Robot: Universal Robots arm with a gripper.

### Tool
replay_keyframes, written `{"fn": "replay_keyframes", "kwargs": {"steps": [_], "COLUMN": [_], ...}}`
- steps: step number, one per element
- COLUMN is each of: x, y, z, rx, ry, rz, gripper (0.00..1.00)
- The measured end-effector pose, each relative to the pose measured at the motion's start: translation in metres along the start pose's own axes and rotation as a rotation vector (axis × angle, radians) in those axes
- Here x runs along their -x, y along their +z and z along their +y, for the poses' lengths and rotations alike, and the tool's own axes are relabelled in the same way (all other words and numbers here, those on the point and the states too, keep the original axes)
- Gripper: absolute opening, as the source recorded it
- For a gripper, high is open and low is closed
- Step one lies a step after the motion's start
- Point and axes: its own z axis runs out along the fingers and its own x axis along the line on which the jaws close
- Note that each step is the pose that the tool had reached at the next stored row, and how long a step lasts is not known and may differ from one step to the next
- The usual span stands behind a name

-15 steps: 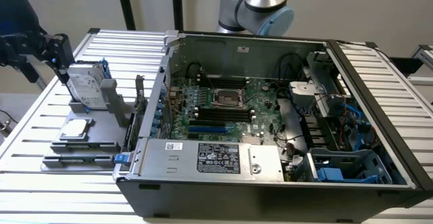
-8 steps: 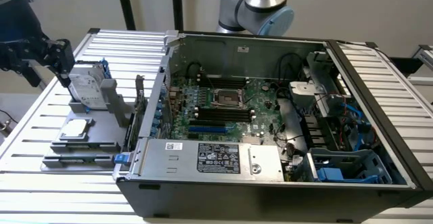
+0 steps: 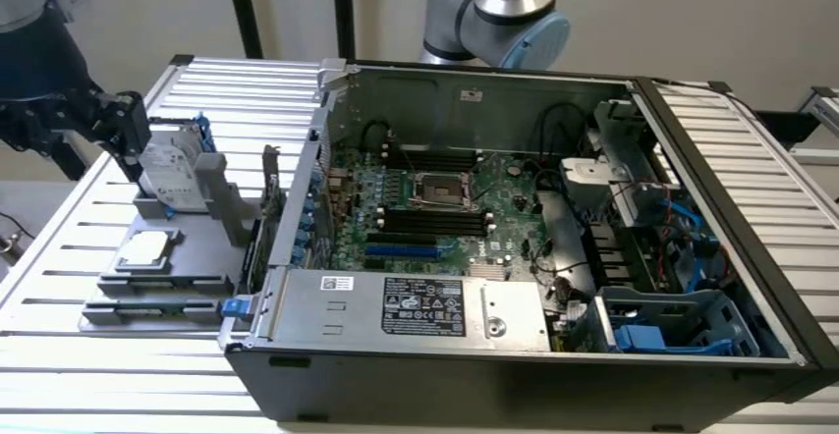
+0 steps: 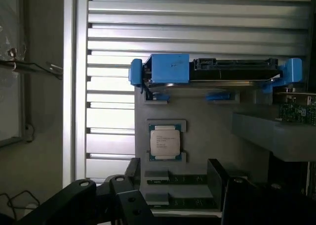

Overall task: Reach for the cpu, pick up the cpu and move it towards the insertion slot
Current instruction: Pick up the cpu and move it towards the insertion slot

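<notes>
End effector (image 4: 174, 175) apart, empty, clear of cpu (image 3: 147, 249) at exterior frame's left. Risk: misaligned descent may strike adjacent hard drive (image 3: 171, 164).

1. The computer case (image 3: 525, 385) lies open on the worktop (image 3: 79, 375), filling the exterior view's middle and right.
2. A holder block (image 3: 203, 257) sits on the worktop just beside the case, at the exterior view's left.
3. On the holder, the hard drive (image 3: 175, 171) stands upright at the far end. The cpu (image 3: 147, 249) lies flat in a recess nearer the camera, and the memory sticks (image 3: 147, 308) lie nearest (two rows, per the wrist view).
4. Inside the case, the insertion slot (image 3: 439, 190) sits on the motherboard (image 3: 505, 243), with memory slots (image 3: 433, 220) on both sides and the power supply (image 3: 407, 306) in front.
5. The gripper (image 3: 132, 135) hangs beside the hard drive, at its exterior-left side.
</notes>
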Motion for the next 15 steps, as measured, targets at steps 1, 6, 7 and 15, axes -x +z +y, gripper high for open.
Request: {"fn": "replay_keyframes", "kwargs": {"steps": [1, 6, 7, 15], "x": [0.0, 0.001, 0.001, 0.001], "y": [0.0018, 0.0108, 0.0126, 0.0271], "z": [-0.0005, -0.003, -0.0036, -0.0075], "rx": [0.0, 0.0, 0.0, -0.0001], "ry": [0.0, 0.0, 0.0, 0.0], "rz": [0.0, 0.0, 0.0001, 0.0001], "gripper": [0.65, 0.65, 0.65, 0.73]}}
